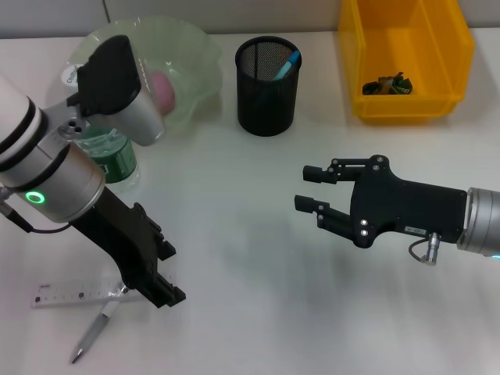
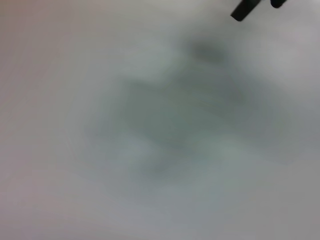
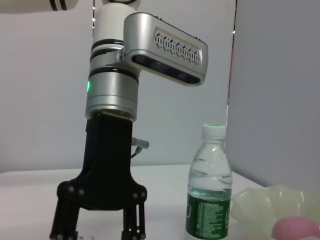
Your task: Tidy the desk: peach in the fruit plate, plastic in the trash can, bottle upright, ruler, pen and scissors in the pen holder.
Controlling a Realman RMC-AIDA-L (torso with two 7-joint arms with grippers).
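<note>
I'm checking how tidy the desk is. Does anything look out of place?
Yes. A ruler and a pen lie loose on the table's near left side by the left end effector, not in the pen holder.

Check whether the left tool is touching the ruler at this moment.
Cannot tell. In the head view the left tool sits right at the ruler's end, hiding where they would meet; the right wrist view cuts off above the fingertips.
</note>
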